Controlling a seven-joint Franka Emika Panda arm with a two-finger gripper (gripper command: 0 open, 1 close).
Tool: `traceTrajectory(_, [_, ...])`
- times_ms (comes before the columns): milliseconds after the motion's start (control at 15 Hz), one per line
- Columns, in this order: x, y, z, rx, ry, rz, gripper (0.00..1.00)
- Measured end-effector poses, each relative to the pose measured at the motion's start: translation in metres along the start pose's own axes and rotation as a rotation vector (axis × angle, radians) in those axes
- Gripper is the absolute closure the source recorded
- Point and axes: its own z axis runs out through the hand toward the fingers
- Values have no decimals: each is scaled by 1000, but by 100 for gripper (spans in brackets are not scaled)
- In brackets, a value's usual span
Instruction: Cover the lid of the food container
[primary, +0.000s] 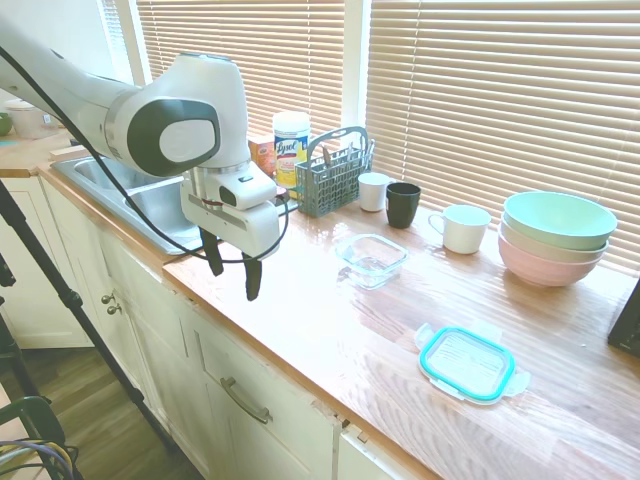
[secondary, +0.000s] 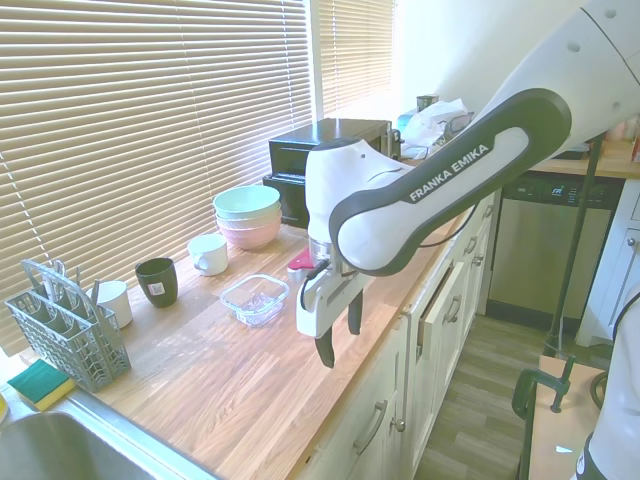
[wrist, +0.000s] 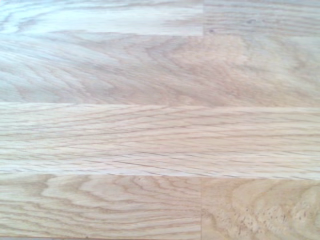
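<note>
Flat teal-rimmed clear plastic lid (primary: 468, 363), probably light and slippery, lay at four o'clock from the shallow clear glass container (primary: 371, 259); edge grip advised; jaws (primary: 232, 270) parted, empty.

A home kitchen: steel sink (primary: 150, 195), wooden countertop (primary: 330, 320), stacked bowls (primary: 555, 238), mugs (primary: 462, 228), dishwasher (secondary: 540, 245).

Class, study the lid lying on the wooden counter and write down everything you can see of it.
The lid is a flat, rounded-rectangular piece of clear plastic with a teal seal round its rim and clear snap tabs at its edges. It lies flat on the wooden counter near the front edge, apart from the glass food container. Nothing touches it but the counter. In the second exterior view the arm hides it.
</note>
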Motion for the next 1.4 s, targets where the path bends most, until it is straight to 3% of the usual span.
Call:
traceTrajectory(533, [39, 30, -3, 25, -26, 12, 0])
traceTrajectory(1067, [170, 98, -18, 71, -56, 63, 0])
traceTrajectory(1400, [245, 133, 0, 64, -54, 80, 0])
